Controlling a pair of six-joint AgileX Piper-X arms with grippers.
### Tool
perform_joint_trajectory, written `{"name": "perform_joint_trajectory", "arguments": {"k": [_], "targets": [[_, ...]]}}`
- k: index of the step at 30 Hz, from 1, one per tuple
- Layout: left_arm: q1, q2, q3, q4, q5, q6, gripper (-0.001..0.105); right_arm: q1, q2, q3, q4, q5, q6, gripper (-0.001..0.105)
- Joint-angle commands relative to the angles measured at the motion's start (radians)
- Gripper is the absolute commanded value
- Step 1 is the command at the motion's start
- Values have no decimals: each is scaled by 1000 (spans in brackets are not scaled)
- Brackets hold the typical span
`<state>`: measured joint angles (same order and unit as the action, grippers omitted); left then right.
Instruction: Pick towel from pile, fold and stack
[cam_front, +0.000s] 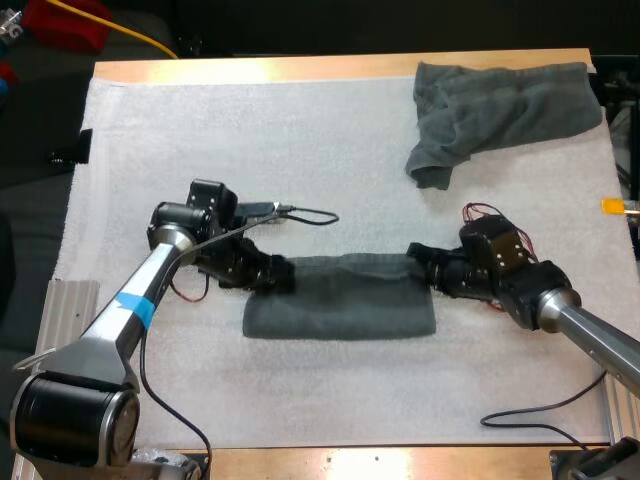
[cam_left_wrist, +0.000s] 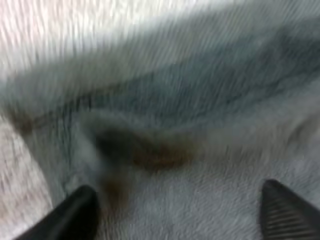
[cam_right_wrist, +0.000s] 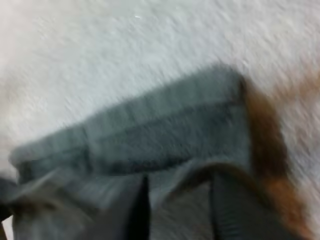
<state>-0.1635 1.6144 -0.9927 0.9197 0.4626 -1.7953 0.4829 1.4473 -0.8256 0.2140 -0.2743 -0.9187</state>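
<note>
The folded towel (cam_front: 340, 300) lies flat near the middle of the white mat (cam_front: 250, 140), a long dark grey-green rectangle running left to right between my two arms. The crumpled towel (cam_front: 500, 105) sits well apart from it, at the mat's far right corner, close to the edge of the wooden table (cam_front: 300, 68).

My left gripper (cam_front: 280, 275) is down at the folded towel's left end, at its far corner. From the left wrist camera I see its fingers (cam_left_wrist: 75, 215) standing wide apart with the cloth spread beyond them, gripping nothing.

My right gripper (cam_front: 415, 258) is at the opposite end, at the towel's far right corner. In the right wrist view its fingers (cam_right_wrist: 230, 210) sit close together with grey cloth between them, and a hem arches up over the tips, so I read them as clamped on the towel's edge (the cloth is smeared there, so that is my best reading). Just past those fingers the towel's layered edge ends in a squared corner, with bare mat beyond it.
</note>
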Motion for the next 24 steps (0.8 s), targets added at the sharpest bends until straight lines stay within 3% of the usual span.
{"name": "perform_joint_trajectory", "arguments": {"k": [1, 4, 8, 17, 20, 24], "targets": [[1, -5, -25, -4, 10, -2, 70, -4, 4, -4, -41, 3, 3, 47], [1, -5, -74, -1, 10, 1, 69, -4, 4, -4, -139, 2, 3, 56], [1, -16, -126, 31, 10, 13, 69, -4, 4, -4, -214, -14, -1, 60], [1, -126, -140, 146, -39, 90, 69, -4, 2, -4, -171, -101, -36, 59], [1, -179, -140, 171, -39, 96, 69, -4, 1, -4, -164, -163, -49, 59], [1, -260, -140, 190, -39, 96, 69, -4, -24, -4, -113, -170, -60, 59]]}}
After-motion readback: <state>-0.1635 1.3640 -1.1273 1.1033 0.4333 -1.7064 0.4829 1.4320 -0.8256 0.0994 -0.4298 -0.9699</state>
